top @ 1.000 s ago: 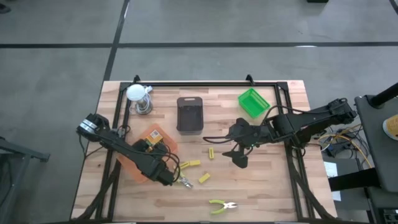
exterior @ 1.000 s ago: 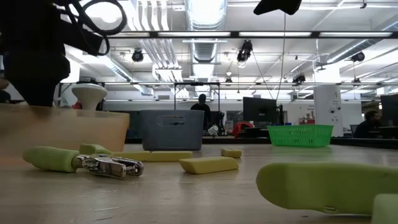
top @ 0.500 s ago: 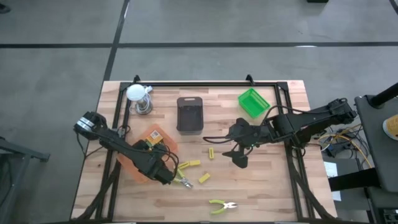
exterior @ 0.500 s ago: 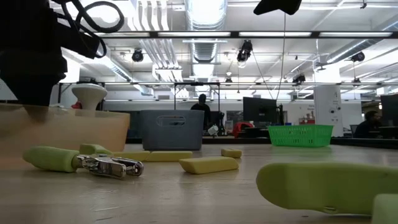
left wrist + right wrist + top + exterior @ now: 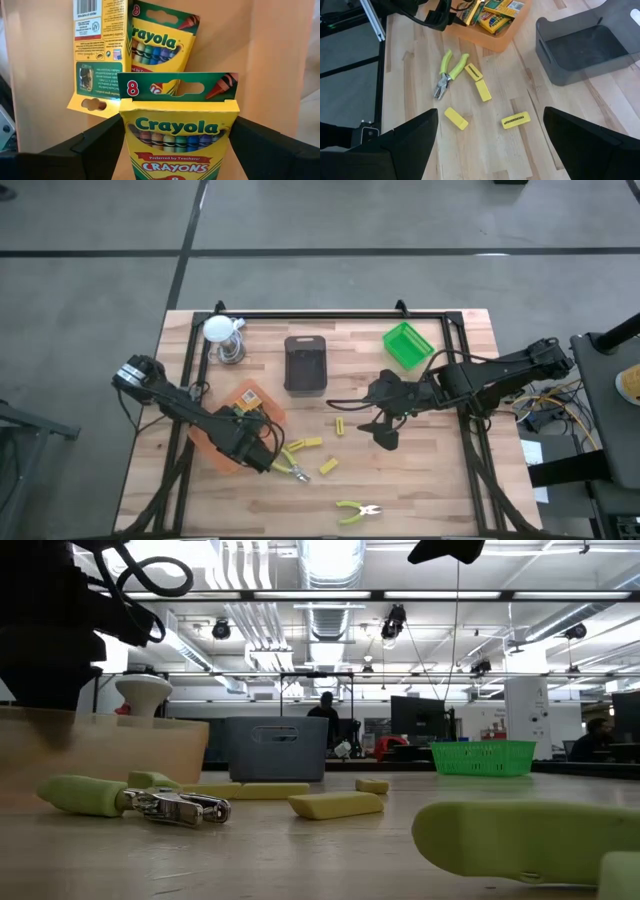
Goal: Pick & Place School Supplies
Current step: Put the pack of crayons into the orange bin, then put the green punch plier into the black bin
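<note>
Lower left: left gripper (image 5: pixel 262 460) sat over the orange tray (image 5: pixel 208 446), its jaws spread wide around an upright crayon box (image 5: pixel 180 135), a loose hold at most; two more boxes (image 5: pixel 161 32) lay behind it in the tray. Centre: pliers (image 5: pixel 290 467) and yellow blocks (image 5: pixel 306 444) lay on the desk (image 5: pixel 420 490). Right of centre: right gripper (image 5: pixel 384 432) hung wide open, empty.

Wood table (image 5: pixel 470 480): orange tray (image 5: pixel 215 452) nr left edge, black tray (image 5: pixel 305 365) + green tray (image 5: pixel 407 345) nr far edge, yellow blocks (image 5: pixel 327 466) mid, pliers (image 5: pixel 358 511) nr front edge.
</note>
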